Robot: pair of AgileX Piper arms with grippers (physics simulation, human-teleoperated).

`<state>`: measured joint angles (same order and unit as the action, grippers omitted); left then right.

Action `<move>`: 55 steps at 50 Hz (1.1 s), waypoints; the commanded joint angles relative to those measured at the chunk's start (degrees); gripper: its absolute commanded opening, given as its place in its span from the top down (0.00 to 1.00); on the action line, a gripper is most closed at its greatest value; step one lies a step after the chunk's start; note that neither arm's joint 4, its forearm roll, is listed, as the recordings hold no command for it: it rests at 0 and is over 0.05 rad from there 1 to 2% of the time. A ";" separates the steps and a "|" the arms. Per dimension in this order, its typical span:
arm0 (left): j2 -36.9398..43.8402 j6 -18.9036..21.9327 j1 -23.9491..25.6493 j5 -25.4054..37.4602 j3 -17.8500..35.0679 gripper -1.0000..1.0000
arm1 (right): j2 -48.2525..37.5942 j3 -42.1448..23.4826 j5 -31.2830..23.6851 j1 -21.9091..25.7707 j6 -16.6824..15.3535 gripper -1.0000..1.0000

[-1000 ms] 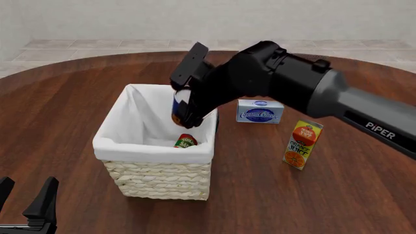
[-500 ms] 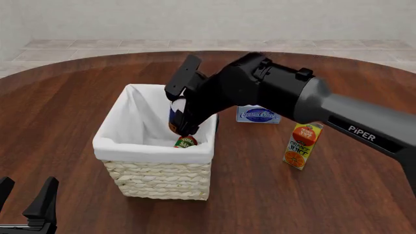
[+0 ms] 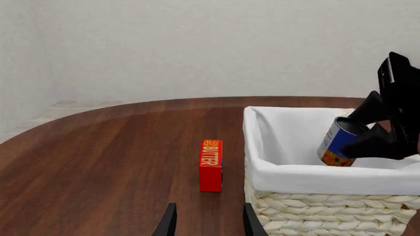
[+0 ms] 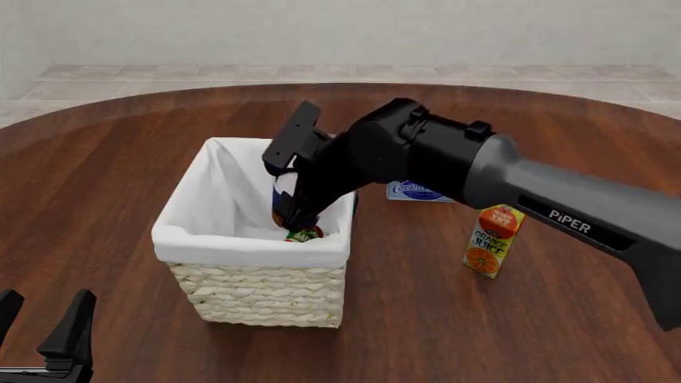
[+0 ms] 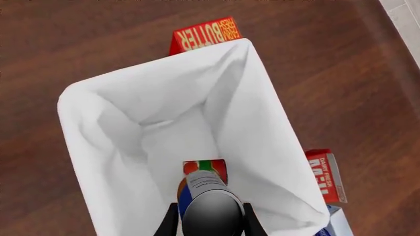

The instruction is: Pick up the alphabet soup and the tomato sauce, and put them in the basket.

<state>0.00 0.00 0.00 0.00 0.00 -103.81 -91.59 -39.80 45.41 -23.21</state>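
1. Inside the basket (image 4: 251, 243), my right gripper (image 4: 289, 199) reaches down from above. It is pinching the alphabet soup (image 4: 283, 196), the blue can with the orange band.
2. From my left wrist view, the soup can (image 3: 337, 142) hangs tilted, low between the white cloth walls, with my right gripper's black fingers (image 3: 374, 145) pressed on its sides.
3. From my right wrist view, I look straight down on the can's dark grey top (image 5: 211, 209), and my fingers sit on both sides of it.
4. Right under the soup can lies the tomato sauce (image 5: 204, 168). It is already down in the basket. From the front I see only a bit of its red and green label (image 4: 303, 234) at the near side.
5. My left gripper (image 4: 43, 331) is low at the near left of the counter (image 4: 96, 167), well apart from the basket. Its two fingers are spread and it holds nothing.
6. A red butter box (image 3: 211, 164) stands on the counter just beside the basket's outer wall.
7. On the other side of the basket, the cream cheese box (image 4: 417, 191) peeks out from behind my right arm. The orange juice carton (image 4: 493, 240) stands upright near it, closer to me.
8. A red-and-white box (image 5: 325, 175) shows beside the basket in my right wrist view. I cannot read its label fully.
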 commanded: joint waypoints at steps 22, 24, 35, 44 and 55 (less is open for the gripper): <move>0.00 0.00 0.00 0.00 0.00 0.00 | 0.20 -1.71 -0.13 -0.43 1.00 0.00; 0.00 0.00 0.00 0.00 0.00 0.00 | 0.30 -1.91 -0.25 -0.50 0.93 0.00; 0.00 0.00 0.00 0.00 0.00 0.00 | 1.31 -3.22 -1.37 -0.87 0.92 0.00; 0.00 0.00 0.00 0.00 0.00 0.00 | 2.19 -3.93 -2.18 -1.34 0.74 0.00; 0.00 0.00 0.00 0.00 0.00 0.00 | 2.95 -4.59 -2.86 -2.14 0.66 0.00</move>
<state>0.00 0.00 0.00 0.00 0.00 -101.58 -95.70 -42.10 43.78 -22.45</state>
